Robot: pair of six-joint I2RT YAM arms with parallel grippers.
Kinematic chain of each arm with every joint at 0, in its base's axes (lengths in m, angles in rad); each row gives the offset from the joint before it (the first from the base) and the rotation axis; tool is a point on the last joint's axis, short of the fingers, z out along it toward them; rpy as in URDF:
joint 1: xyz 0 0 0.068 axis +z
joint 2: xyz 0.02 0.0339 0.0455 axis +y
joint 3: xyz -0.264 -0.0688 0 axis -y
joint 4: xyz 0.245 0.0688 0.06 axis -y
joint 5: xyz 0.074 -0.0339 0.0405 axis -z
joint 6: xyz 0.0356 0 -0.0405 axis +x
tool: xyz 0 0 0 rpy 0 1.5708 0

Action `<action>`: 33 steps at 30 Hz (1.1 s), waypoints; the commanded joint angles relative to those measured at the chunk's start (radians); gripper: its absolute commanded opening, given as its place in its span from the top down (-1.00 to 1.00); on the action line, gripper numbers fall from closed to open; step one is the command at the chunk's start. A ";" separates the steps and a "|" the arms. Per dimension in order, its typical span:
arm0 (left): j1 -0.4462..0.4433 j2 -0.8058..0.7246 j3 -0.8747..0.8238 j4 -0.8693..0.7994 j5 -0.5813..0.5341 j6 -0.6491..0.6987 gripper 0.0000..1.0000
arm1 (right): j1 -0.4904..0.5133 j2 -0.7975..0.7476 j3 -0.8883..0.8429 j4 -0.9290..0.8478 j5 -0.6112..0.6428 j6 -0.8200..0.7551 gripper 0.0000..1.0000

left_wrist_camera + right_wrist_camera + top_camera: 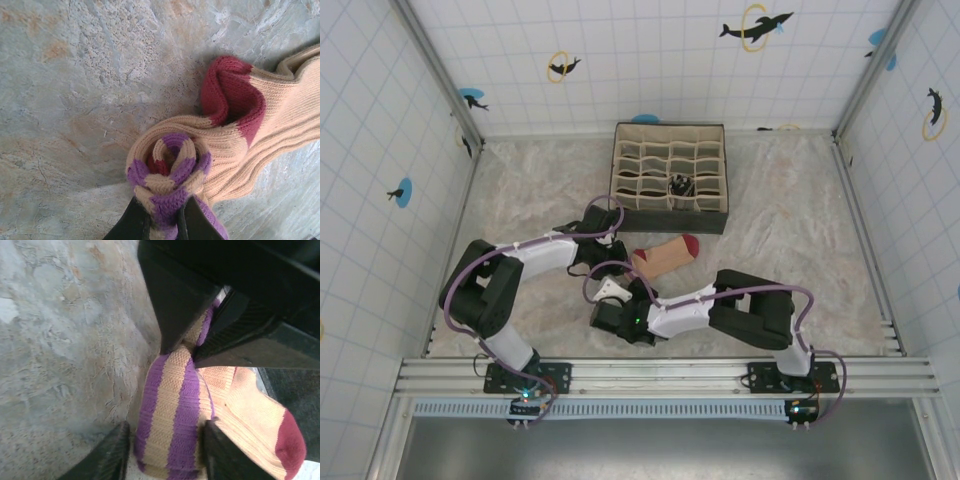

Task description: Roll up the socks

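A peach sock (667, 257) with purple stripes lies mid-table, its dark red toe (691, 243) pointing to the right. Its cuff end is wound into a roll (170, 167) beside the dark red heel (232, 95). My left gripper (162, 206) is shut on the striped edge of that roll. From the opposite side, my right gripper (167, 440) straddles the roll (175, 410). Its right finger touches the fabric and a narrow gap shows at its left finger (112, 452). The left gripper's black fingers (175, 305) pinch the roll just above.
A fabric organizer box (620, 180) with many small cells stands behind the sock. One cell holds a small black-and-white bundle (680, 185). Tiled walls close in the marbled table on three sides. Both arms crowd the near middle.
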 commanded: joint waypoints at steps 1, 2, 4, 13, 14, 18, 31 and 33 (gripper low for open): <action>0.006 -0.006 -0.023 -0.051 -0.008 0.010 1.00 | -0.013 0.028 -0.003 -0.030 -0.046 0.042 0.42; 0.008 -0.005 -0.021 -0.053 -0.009 0.010 1.00 | -0.015 0.027 -0.008 -0.031 -0.058 0.047 0.52; 0.008 -0.010 -0.021 -0.052 -0.012 0.013 0.94 | -0.024 0.022 -0.019 -0.031 -0.082 0.062 0.76; 0.013 -0.055 -0.020 -0.044 -0.047 0.001 -0.51 | -0.087 0.015 -0.040 -0.099 -0.299 0.163 1.00; 0.015 -0.058 -0.021 -0.045 -0.050 -0.001 -0.54 | -0.095 0.012 -0.046 -0.101 -0.327 0.176 1.00; 0.021 -0.089 -0.027 -0.038 -0.070 0.000 -0.60 | -0.123 -0.001 -0.062 -0.107 -0.425 0.224 1.00; 0.074 -0.190 -0.065 -0.078 -0.141 0.034 -0.60 | -0.256 -0.116 -0.231 0.073 -0.798 0.342 1.00; 0.075 -0.206 -0.080 -0.061 -0.136 0.032 -0.59 | -0.274 -0.120 -0.244 0.093 -0.837 0.358 1.00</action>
